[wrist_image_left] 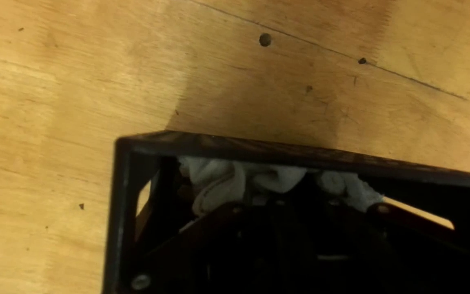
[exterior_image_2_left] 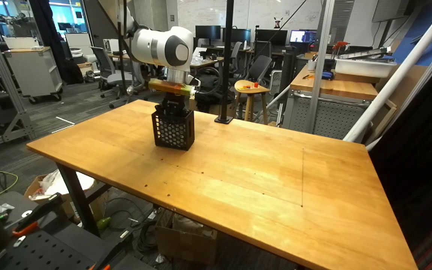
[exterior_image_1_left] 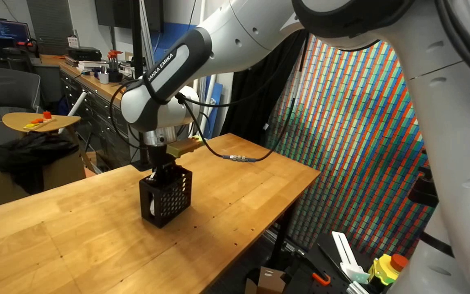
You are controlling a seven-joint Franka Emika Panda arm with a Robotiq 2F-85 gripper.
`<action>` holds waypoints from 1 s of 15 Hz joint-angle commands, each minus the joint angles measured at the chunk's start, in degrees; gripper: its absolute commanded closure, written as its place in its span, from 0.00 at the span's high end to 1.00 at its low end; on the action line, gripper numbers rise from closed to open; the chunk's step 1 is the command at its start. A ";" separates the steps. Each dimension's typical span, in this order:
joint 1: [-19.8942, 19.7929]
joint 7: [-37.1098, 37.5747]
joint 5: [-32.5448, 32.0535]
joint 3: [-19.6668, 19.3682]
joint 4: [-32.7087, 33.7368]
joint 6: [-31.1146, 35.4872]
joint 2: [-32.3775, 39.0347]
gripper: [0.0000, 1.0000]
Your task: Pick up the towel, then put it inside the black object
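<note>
A long wooden table (exterior_image_2_left: 261, 161) is seen in both exterior views, its top crossed by thin dark lines & dotted w/ small marks. At 3 o'clock in an exterior view, past the table's edge, a multicol. patterned panel (exterior_image_1_left: 353, 134) is shown. The white/grey arm (exterior_image_1_left: 239, 45) is bent over the table fr. abt 1 o'clock, wrist pointed down, w/ a yellowish block (exterior_image_2_left: 159, 86) fixed on it. At 12 o'clock in an exterior view, a tall blk pole (exterior_image_2_left: 227, 63) is mounted upright at the table's far edge.

The black mesh basket (exterior_image_1_left: 160, 208) is stood upright on the table, approx. 8 o'clock in an exterior view, honeycomb holes seen in its side. The gripper (wrist_image_left: 307, 192) is held down inside it, below the rim; jaws are set narrow, w/ the white towel (wrist_image_left: 222, 188) pinched btwn, the very tips lost in shadow. The towel is located inside the basket, crumpled, bunched to either side of the jaws, abt 4–5 o'clock of centre in wrist view. Off the table, at 4 o'clock in an exterior view, a yellow-&-red button box (exterior_image_1_left: 386, 267) is seen.
</note>
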 commanded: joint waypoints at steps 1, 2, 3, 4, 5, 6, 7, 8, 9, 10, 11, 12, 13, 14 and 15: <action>-1.21 -1.83 2.39 1.10 -1.47 1.69 -0.03 0.14; -1.11 -1.59 2.42 0.93 -1.72 1.59 -0.50 0.14; -0.82 -0.72 2.11 0.64 -2.10 1.11 -1.53 0.14; -0.49 -0.03 1.72 0.43 -2.63 1.28 -2.62 0.14; -0.12 0.63 1.28 0.23 -2.98 1.22 -3.52 0.14; 0.43 1.44 0.59 -0.04 -3.30 1.02 -4.64 0.14; 0.86 2.06 0.14 -0.18 -3.51 0.86 -5.52 0.14; 1.46 2.79 -0.59 -0.37 -3.54 0.54 -6.46 0.14; 1.98 3.36 -1.27 -0.45 -3.43 0.09 -7.22 0.14; 2.56 3.92 -2.03 -0.50 -2.98 -0.45 -7.78 0.14; 3.08 4.50 -2.85 -0.53 -2.63 -0.84 -8.20 0.14; 3.63 4.98 -3.61 -0.47 -2.10 -1.27 -8.45 0.14; 4.09 5.23 -4.26 -0.37 -1.66 -1.69 -8.65 0.14; 4.73 5.34 -5.20 -0.27 -0.86 -2.46 -8.55 0.14; 5.35 5.29 -6.18 -0.18 0.13 -3.05 -8.11 0.14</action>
